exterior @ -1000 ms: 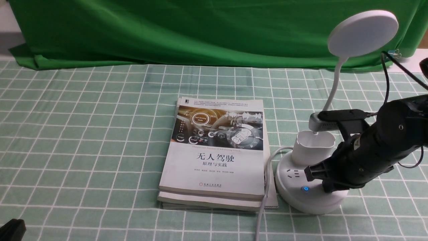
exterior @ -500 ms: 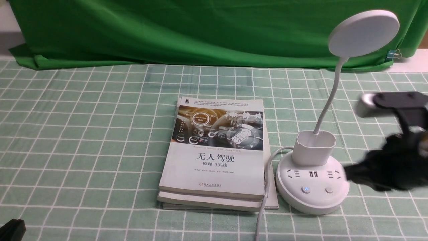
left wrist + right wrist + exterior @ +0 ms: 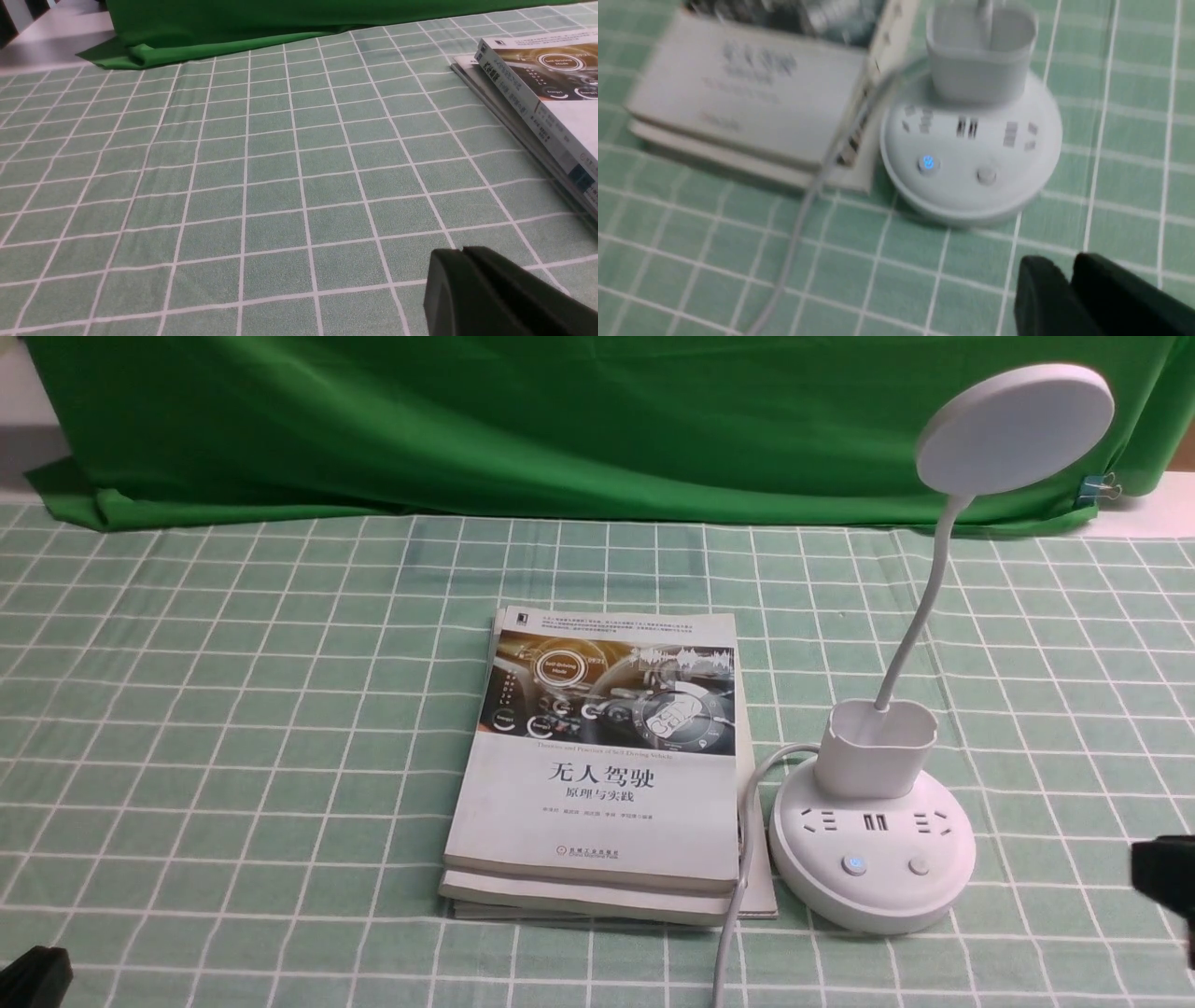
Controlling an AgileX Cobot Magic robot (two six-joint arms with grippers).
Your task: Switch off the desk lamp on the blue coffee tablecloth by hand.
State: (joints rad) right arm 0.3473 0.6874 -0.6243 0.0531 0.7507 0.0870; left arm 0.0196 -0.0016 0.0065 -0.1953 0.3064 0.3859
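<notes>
**Lamp on grid cloth, right gripper apart from it**

The desk lamp [image 3: 873, 896] is stood on the pale green grid tablecloth [image 3: 233, 709], just right of a stack of books [image 3: 597, 775]. A blue-lit btn [image 3: 853, 865] is seen on its base. The right gripper [image 3: 1069, 270] is held near the base w/o touching it. Nothing is gripped and the jaws are narrow, but whether they meet can't be told through the blur. The left gripper [image 3: 462, 254] is pressed closed and empty, above the cloth.

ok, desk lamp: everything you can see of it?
The desk lamp is white plastic, upright on the green grid tablecloth, right of the book stack. A flat disc head, showing no glow, tops a thin curved neck rising from a cup holder on a round base with sockets and two buttons: left button lit blue, right button dark. A white cord leaves the base's left side.
</notes>
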